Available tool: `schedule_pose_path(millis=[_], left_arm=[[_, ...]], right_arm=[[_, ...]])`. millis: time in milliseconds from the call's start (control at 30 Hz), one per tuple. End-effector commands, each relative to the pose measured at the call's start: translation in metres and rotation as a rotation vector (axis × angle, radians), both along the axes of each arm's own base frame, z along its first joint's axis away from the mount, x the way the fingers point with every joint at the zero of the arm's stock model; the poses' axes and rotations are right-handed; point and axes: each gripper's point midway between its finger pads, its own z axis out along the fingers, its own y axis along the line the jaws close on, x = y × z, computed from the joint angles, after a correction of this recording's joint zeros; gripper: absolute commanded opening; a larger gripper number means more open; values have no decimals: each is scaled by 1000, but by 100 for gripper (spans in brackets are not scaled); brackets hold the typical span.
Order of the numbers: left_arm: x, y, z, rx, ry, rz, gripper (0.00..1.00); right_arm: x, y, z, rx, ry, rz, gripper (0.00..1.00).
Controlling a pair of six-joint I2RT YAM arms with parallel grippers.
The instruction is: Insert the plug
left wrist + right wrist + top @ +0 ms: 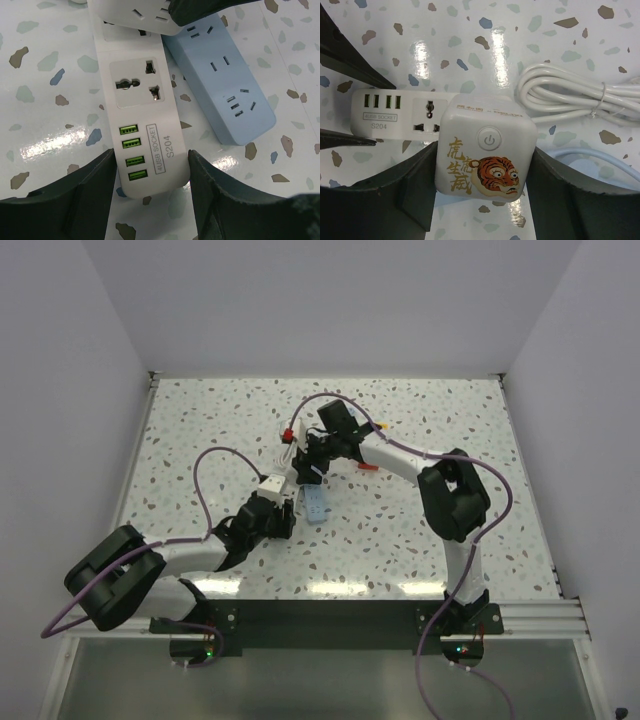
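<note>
A white power strip point(142, 125) with green USB ports and a universal socket lies on the speckled table. My left gripper point(150, 165) is shut on its near end, one finger against each side. My right gripper point(482, 165) is shut on a white cube plug point(487, 150) with a tiger print and a power button, held over the strip's far part point(395, 112). Whether its prongs are in a socket is hidden. In the top view the left gripper point(283, 502) and right gripper point(308, 462) meet mid-table. The cube's edge shows in the left wrist view point(132, 15).
A light blue power strip point(225, 85) lies right beside the white one, also in the top view point(316, 505). A coiled white cable point(570, 95) lies behind the cube. Small red parts point(290, 435) lie nearby. White walls close off the table.
</note>
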Motion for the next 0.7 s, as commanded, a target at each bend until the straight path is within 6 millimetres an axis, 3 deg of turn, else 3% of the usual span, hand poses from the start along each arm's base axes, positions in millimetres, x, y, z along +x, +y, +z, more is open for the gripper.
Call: schedule_pose_path(millis=[0,267,667], left_arm=[[-5,-4,-6,28,33,-29,0],[-5,-5,-5,25,28,-37,0],[-5,-5,-4,21,23,-40,0]], right_arm=[[-2,-11,4,-43,-2,-16,0],[-3,-6,19,-44,-28,-5,0],[-10,8,1,-116,-14,33,0]])
